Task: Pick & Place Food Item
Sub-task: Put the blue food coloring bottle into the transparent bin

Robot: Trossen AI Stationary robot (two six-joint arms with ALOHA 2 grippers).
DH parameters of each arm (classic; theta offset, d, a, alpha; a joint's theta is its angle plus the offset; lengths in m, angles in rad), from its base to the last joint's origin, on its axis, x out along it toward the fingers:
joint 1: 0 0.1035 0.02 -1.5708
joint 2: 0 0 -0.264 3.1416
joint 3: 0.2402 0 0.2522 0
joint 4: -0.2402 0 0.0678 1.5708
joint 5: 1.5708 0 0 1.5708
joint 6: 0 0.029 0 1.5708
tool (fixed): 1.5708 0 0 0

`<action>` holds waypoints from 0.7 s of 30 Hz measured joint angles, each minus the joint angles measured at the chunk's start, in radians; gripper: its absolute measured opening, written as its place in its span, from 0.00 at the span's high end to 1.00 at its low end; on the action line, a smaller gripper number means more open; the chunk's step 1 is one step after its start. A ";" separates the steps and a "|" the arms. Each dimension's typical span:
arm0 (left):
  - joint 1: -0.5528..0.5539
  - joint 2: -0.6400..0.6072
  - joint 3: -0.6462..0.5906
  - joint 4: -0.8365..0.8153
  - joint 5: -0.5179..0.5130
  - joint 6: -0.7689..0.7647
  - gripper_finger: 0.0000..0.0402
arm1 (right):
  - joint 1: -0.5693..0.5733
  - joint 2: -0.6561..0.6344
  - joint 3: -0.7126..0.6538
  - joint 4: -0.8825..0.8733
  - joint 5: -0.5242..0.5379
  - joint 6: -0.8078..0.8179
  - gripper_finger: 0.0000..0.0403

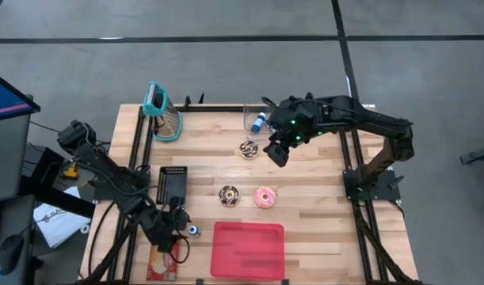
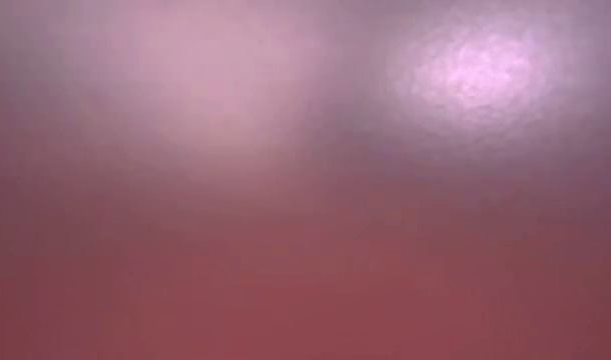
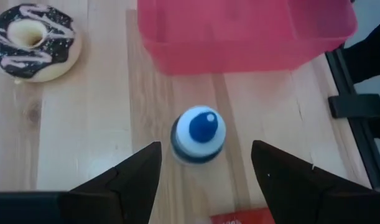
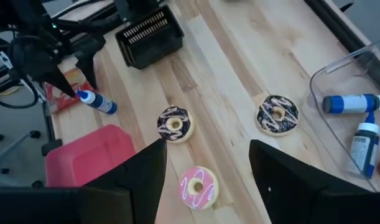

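Nothing placed yet: red tray (image 1: 248, 249) holds no food. Left gripper (image 3: 205, 171) fingers spread, small blue-capped bottle (image 3: 199, 135) between them, ungripped. Right gripper (image 4: 208, 168) fingers spread, empty, hovering; pink donut (image 4: 198, 186) below between them. Pick and place both remain.

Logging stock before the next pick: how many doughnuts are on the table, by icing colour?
Chocolate doughnuts: 2, one near the right gripper, one mid-table.
Pink doughnut: 1.
Total: 3. None in the red tray.
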State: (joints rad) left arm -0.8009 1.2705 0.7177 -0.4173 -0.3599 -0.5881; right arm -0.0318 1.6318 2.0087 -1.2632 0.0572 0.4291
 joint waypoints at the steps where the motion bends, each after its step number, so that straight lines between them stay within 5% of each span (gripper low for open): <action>1: 0.004 0.000 -0.008 0.016 0.000 0.003 0.39 | 0.002 0.002 0.000 0.000 0.005 0.007 0.45; 11: 0.092 0.000 -0.081 0.145 0.038 0.067 0.40 | 0.021 0.006 -0.001 0.016 0.022 0.049 0.45; 21: 0.122 -0.001 -0.114 0.213 0.102 0.089 0.58 | 0.026 0.003 -0.001 0.011 0.023 0.061 0.45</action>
State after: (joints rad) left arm -0.6785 1.2697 0.6041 -0.2046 -0.2580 -0.4992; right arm -0.0059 1.6348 2.0079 -1.2522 0.0799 0.4904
